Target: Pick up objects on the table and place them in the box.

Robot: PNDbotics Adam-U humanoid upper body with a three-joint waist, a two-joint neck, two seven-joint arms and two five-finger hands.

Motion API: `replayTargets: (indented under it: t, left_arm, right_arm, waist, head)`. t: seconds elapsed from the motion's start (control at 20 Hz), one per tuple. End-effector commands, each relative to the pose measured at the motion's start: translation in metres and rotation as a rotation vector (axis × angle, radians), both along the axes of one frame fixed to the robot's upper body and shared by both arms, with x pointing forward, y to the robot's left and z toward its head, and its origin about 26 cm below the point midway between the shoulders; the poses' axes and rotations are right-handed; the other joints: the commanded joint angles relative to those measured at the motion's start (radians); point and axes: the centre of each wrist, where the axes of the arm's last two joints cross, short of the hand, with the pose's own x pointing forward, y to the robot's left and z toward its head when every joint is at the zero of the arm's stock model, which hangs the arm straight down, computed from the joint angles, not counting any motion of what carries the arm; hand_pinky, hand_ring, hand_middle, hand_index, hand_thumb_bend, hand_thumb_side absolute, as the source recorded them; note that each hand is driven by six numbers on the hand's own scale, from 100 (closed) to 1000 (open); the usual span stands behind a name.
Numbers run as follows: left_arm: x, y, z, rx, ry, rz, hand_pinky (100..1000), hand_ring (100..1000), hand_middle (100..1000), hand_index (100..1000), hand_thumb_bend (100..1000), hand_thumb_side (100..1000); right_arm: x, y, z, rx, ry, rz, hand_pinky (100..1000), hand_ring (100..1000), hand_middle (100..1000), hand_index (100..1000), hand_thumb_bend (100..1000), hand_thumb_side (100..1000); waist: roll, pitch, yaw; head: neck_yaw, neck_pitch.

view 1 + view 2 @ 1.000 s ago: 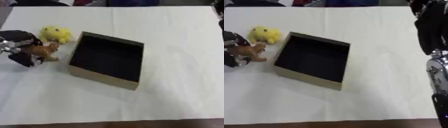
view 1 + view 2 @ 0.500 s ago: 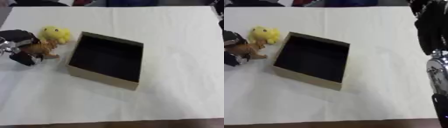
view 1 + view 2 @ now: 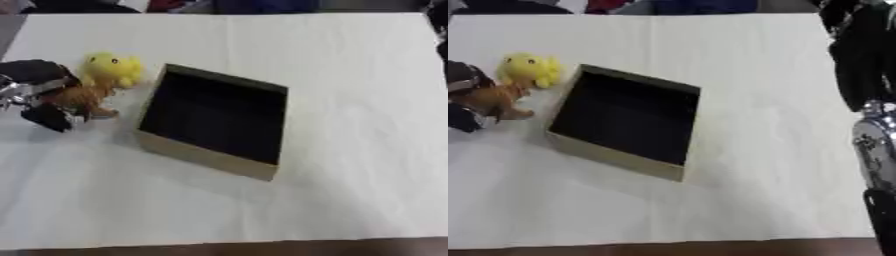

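An open cardboard box (image 3: 203,158) with a dark inside sits at the middle of the white table. My left hand (image 3: 33,76) is at the table's left edge, its fingers curled round a small brown toy (image 3: 80,97) just left of the box. A yellow plush toy (image 3: 112,68) lies on the table behind the brown one, touching it and close to the box's far left corner. My right arm (image 3: 861,65) runs along the right edge in the right eye view; its hand is too dark to make out.
A white cloth (image 3: 350,90) covers the whole table, with bare room right of the box and in front of it. The table's front edge (image 3: 227,245) runs along the bottom. Dark shapes (image 3: 245,5) show past the far edge.
The brown toy has shifted slightly in my left hand. The box, the yellow toy and my right arm stay where they were.
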Motion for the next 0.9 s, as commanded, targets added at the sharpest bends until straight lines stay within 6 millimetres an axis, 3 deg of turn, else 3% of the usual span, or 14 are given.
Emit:
replayTargets:
  t: [0.05,0.55,0.9]
  left_arm:
    - [-0.007,0.001,0.020,0.013,-0.048,-0.004,529,689,594,713,100,491]
    - [-0.023,-0.017,0.051,0.009,-0.128,-0.080,522,687,602,718,100,472]
    - [-0.032,-0.053,0.076,0.014,-0.179,-0.210,515,680,605,720,100,463]
  right_arm:
    - [-0.005,-0.001,0.007,0.000,-0.025,0.001,958,819,637,954,100,991]
    - [-0.005,-0.003,0.002,0.009,-0.010,-0.002,957,819,637,953,100,982]
    - [-0.005,-0.002,0.001,0.010,-0.007,0.002,957,819,637,953,100,979]
  waist:
    - [0.003,-0.032,0.003]
    - [0.008,-0.056,0.013]
    - [0.010,-0.065,0.013]
  head:
    - [-0.005,0.011]
    - [-0.016,0.031]
    - [-0.016,0.037]
